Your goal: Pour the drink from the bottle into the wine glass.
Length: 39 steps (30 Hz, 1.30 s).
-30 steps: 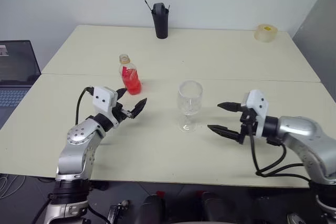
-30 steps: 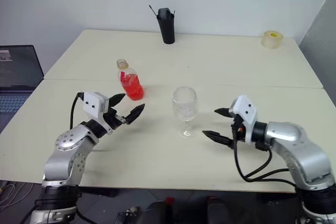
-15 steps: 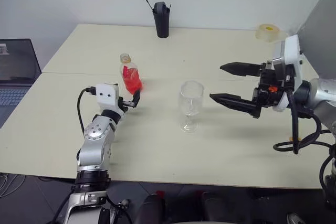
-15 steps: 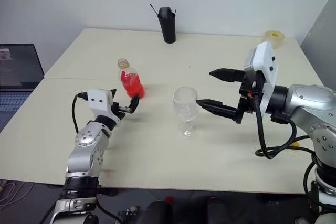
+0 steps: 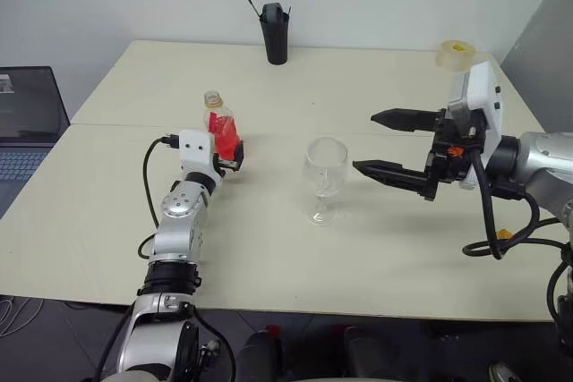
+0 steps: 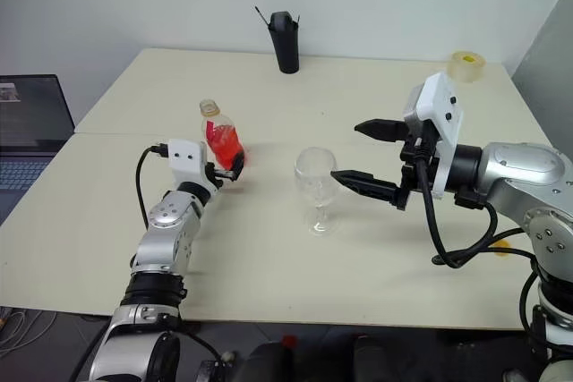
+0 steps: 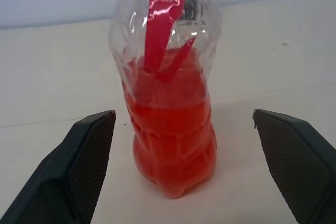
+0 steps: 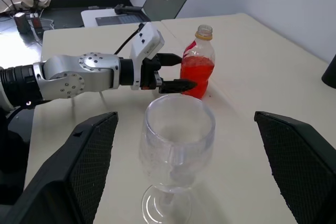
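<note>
On a pale worktop (image 5: 376, 257) an empty wine glass (image 5: 323, 180) stands upright, nearest the front. Just to its right, raised above the surface, the right tool (image 5: 385, 143) points at the bowl with its two black fingers spread wide, holding nothing. Farther back on the left stands the bottle (image 5: 219, 128), its lower half filled with the red drink (image 7: 170, 145). The left tool (image 6: 229, 167) has its fingers wide apart either side of the bottle, without touching it. A black holder (image 5: 275, 31) stands at the far edge.

bottle (image 6: 220, 138), wine glass (image 6: 315, 187), cream table (image 6: 358, 114)
</note>
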### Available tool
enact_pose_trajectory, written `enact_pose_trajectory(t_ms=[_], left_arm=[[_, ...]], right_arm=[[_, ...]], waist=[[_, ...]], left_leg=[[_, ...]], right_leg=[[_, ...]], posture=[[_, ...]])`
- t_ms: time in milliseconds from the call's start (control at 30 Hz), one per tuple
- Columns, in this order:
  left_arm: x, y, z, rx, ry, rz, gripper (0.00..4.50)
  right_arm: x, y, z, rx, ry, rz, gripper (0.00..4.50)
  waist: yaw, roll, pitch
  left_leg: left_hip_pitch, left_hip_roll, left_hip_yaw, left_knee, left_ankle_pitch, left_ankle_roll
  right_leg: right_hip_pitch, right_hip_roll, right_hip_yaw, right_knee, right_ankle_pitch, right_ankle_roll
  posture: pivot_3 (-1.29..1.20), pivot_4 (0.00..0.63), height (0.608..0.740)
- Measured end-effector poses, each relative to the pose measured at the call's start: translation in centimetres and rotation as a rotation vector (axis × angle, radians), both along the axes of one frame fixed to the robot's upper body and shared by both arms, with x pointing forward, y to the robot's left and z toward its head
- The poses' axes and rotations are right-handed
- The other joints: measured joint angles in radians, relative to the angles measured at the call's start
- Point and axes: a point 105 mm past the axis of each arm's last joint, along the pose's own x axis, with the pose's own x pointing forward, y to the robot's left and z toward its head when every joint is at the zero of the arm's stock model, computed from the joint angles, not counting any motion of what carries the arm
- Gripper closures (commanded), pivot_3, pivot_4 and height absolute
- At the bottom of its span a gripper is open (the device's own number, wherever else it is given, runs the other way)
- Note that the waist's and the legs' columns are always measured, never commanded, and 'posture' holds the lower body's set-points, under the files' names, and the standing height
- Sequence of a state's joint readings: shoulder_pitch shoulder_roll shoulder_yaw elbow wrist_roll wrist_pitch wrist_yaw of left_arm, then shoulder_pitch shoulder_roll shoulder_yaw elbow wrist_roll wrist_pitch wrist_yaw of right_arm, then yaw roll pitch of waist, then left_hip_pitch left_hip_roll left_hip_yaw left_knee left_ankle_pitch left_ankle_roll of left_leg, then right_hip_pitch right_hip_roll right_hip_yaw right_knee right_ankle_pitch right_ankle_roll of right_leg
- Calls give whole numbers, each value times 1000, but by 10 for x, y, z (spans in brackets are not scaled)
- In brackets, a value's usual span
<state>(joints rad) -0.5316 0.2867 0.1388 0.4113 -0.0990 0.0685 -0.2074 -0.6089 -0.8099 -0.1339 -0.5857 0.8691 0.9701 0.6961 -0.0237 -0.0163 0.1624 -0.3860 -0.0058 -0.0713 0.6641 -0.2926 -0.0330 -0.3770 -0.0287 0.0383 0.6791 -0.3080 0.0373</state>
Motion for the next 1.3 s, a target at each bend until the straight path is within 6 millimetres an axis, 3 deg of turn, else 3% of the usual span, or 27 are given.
enact_pose_trajectory(t_ms=[433,533,733,867,1000,1300], left_arm=[[28,-7,-2,30,-5,1,0],[30,-8,-3,30,-13,2,583],[31,-10,-3,27,-28,-2,2424],[30,-10,-3,28,-35,-3,3201],[30,-10,-3,30,-36,-9,3561],[32,-20,9,82,-42,-147,3598]], right_arm=[[-2,7,-4,-14,0,0,50],[-2,7,-5,-19,4,-4,0],[0,5,-8,-20,11,-22,0],[0,5,-10,-19,17,-30,0],[1,4,-10,-19,16,-35,0],[3,-15,-16,-23,32,-121,0]], waist=[[0,0,0],[0,0,0],[0,0,0],[0,0,0],[0,0,0],[0,-1,0]], left_leg=[[-12,0,0,3,2,-2],[-13,-1,0,3,2,-3],[-13,-1,0,3,2,-2],[-13,-1,0,3,2,-1],[-13,-1,0,3,2,-1],[-14,-1,0,3,3,-2]], right_leg=[[-10,0,-1,2,0,0],[-11,0,-1,2,0,0],[-11,0,-1,2,0,0],[-11,0,-1,2,0,0],[-11,0,-1,2,0,0],[-12,1,-2,2,0,0]], posture=[[0,150,740],[0,150,740],[0,150,740],[0,150,740],[0,150,740],[0,150,740]])
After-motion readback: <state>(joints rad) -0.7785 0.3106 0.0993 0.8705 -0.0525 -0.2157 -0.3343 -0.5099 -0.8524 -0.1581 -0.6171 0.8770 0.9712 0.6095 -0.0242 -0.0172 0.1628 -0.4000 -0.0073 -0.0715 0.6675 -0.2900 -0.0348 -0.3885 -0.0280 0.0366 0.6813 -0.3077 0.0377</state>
